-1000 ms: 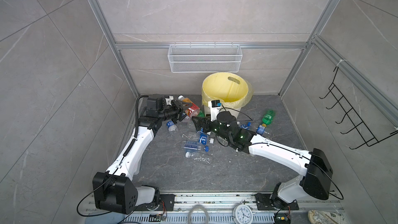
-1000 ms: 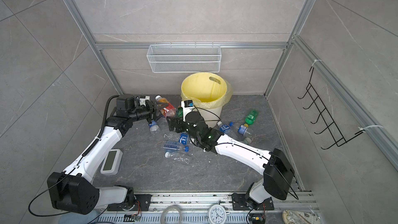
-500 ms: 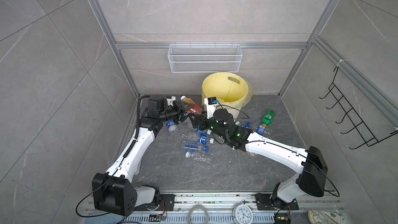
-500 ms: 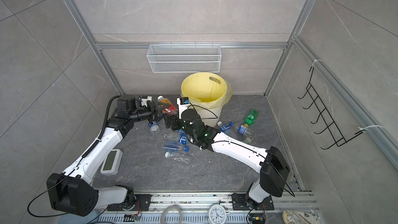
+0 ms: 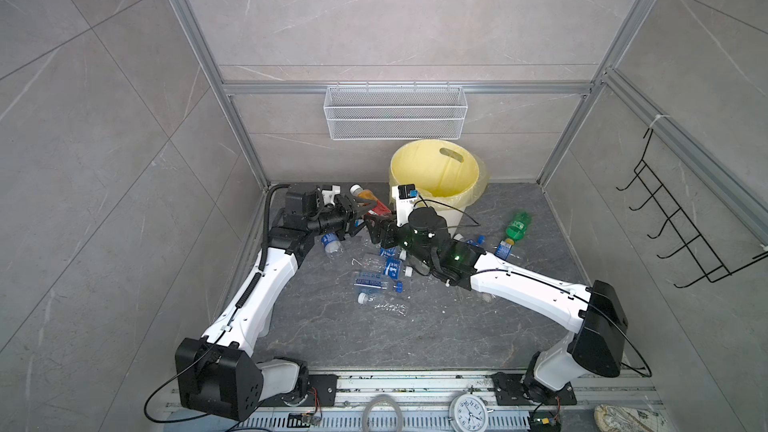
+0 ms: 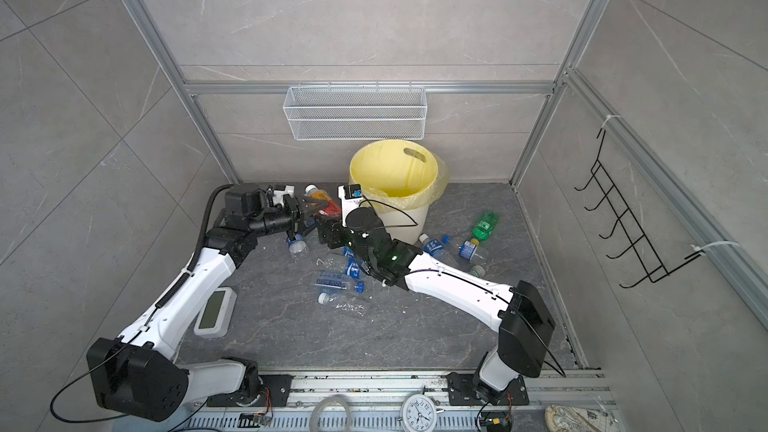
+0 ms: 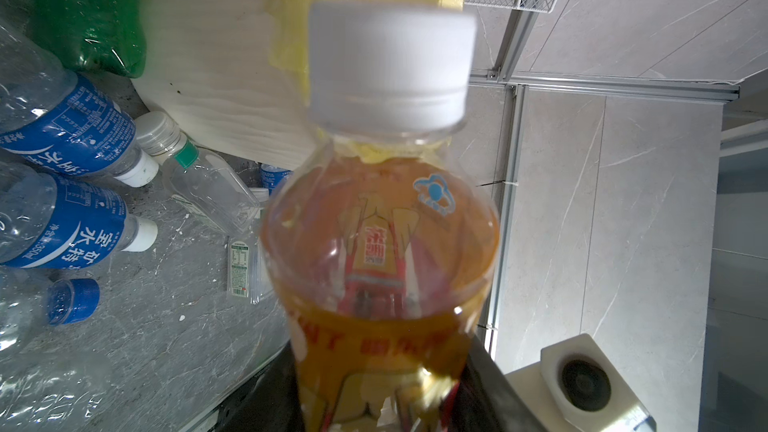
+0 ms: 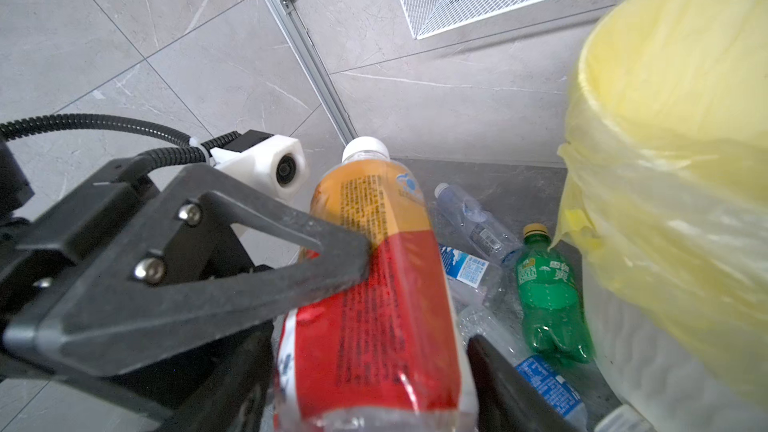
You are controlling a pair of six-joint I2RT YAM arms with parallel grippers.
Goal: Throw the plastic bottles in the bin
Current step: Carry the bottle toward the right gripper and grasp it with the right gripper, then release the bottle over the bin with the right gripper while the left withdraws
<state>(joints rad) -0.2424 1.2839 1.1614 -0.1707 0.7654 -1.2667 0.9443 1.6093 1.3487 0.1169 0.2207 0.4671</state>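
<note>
Bottles (image 7: 62, 135) with blue Chinese-lettered labels (image 7: 70, 238)

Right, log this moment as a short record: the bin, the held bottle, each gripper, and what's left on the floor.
bin: upright, lined with a yellow bag
held bottle: amber bottle, white cap, red label, raised beside the bin
left gripper: shut on the amber bottle
right gripper: jaws either side of its base, contact unclear
floor: several clear blue-label bottles; one green bottle right of the bin; a second green bottle at its foot
task: amber bottle not yet in the bin
</note>
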